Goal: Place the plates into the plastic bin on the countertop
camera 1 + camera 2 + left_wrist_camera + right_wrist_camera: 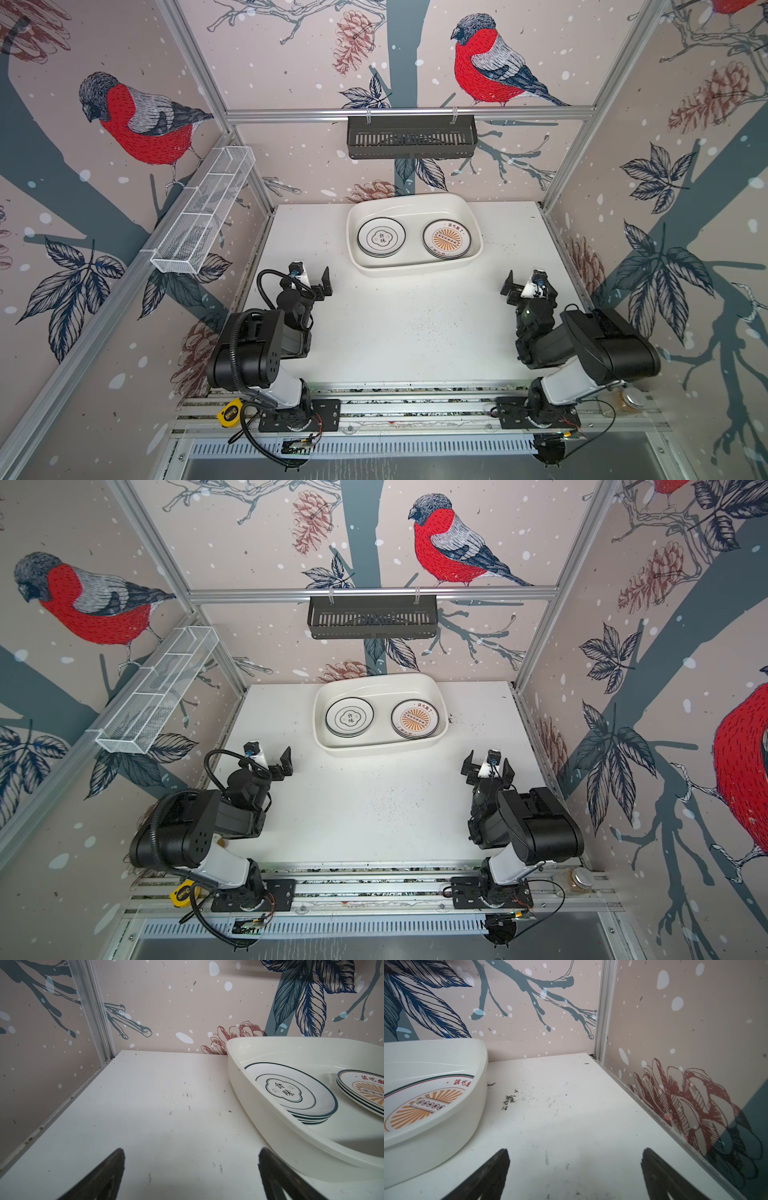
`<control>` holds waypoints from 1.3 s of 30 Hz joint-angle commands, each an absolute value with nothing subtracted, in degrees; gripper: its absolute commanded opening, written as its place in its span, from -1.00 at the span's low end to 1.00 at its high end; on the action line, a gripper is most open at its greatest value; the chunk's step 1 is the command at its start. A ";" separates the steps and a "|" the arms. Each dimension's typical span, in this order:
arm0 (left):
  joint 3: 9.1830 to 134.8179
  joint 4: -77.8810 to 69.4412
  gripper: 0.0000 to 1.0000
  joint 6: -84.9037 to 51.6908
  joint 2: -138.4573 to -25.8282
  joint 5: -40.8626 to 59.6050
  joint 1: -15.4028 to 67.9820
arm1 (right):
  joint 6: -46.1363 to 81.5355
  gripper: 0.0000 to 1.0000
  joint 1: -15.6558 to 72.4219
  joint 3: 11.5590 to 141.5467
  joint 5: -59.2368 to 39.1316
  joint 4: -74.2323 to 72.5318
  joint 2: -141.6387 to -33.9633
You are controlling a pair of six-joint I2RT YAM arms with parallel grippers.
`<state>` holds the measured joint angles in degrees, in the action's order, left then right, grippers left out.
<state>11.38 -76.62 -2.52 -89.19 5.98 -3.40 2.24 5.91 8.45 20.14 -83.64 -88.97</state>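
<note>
Plates [381, 237] stacked inside plastic bin [411, 266], none on countertop [407, 324] outside it; we judge task done. Left gripper [191, 1151], right gripper [575, 1151] wide, empty.

countertop [407, 332] front open (plastic bin [415, 268] behind)

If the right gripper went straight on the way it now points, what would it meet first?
Probably nothing on the countertop: the right gripper points past the plastic bin toward the back wall, which it would likely meet first.
</note>
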 commanded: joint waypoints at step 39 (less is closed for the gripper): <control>12.54 -76.29 0.98 -0.36 -89.12 4.41 -2.09 | 4.13 0.99 4.89 9.93 21.97 -80.16 -88.69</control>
<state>12.10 -75.42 -1.39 -89.17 5.58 -2.48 3.46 4.80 9.96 21.39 -79.37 -88.58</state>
